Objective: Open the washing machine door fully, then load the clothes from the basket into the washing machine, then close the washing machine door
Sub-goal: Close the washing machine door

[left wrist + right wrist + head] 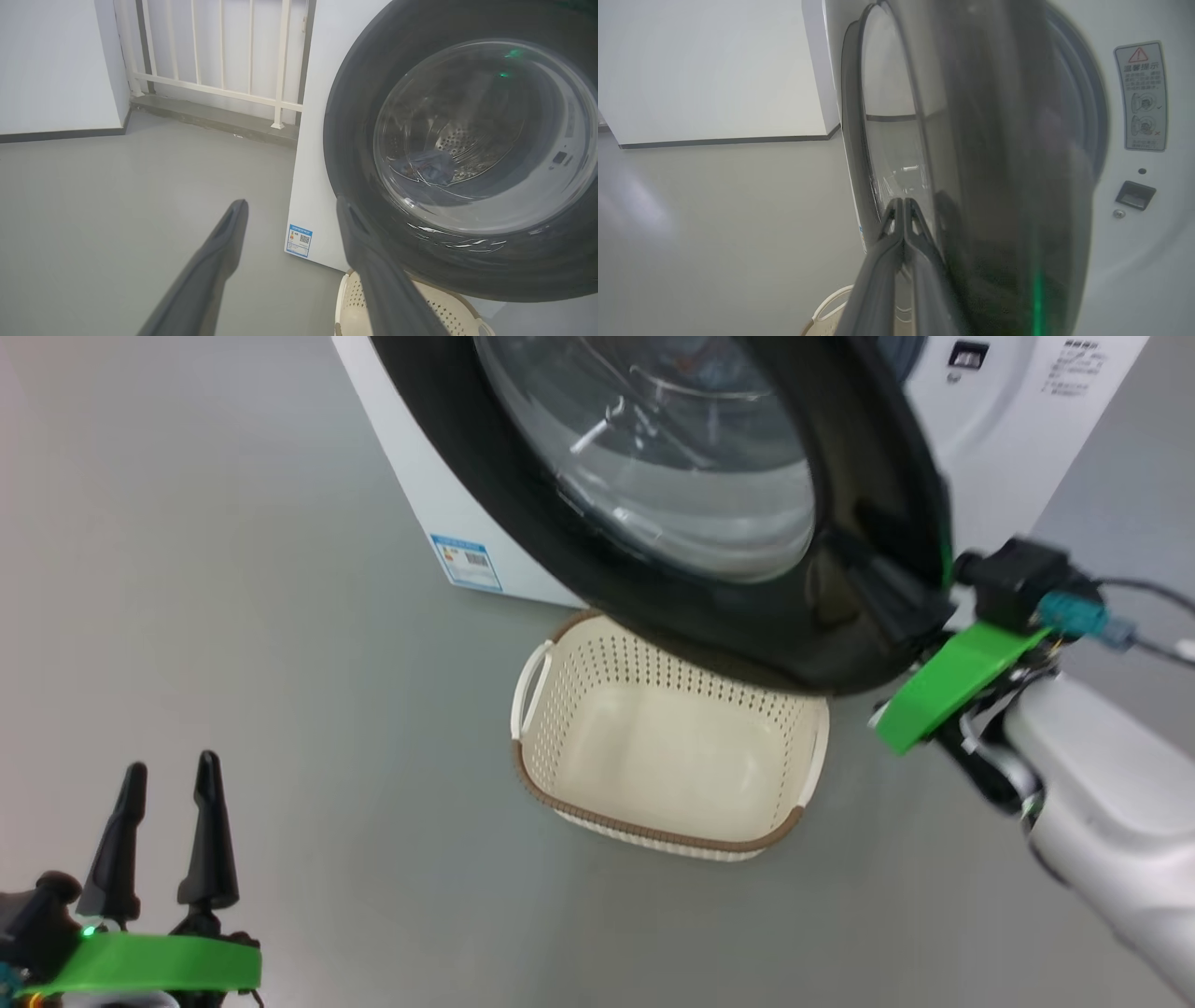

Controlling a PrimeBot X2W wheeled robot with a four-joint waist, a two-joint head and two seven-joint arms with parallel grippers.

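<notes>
- Grey floor (280, 644) runs under everything, with a white railing (219, 56) far beyond our left fingertips.
- Our left gripper (171, 767) hangs at the left, its two fingers spread wide with nothing between them, well apart from all the task's things.
- Ahead and to the right of those fingers stands the washing machine (420, 476). Its blue label sticker (299, 240) shows between the two fingers in the left wrist view.
- Past the right-hand finger of that pair, the basket (653, 665) sits on the floor under the door, and we see no garment in it.
- The washing machine door (840, 504) stands swung partway, its black rim over the basket's far edge. Through its glass, beyond the left fingers, the clothes (427, 167) lie in the drum.
- Our right gripper (903, 205) has its fingers clenched together on nothing, laid just beside the door's outer face near its free edge. We cannot confirm contact.
- We judge loading done and closing in hand. Next, the clenched fingers need to press the door toward the latch slot (1134, 194) on their right until it catches.
</notes>
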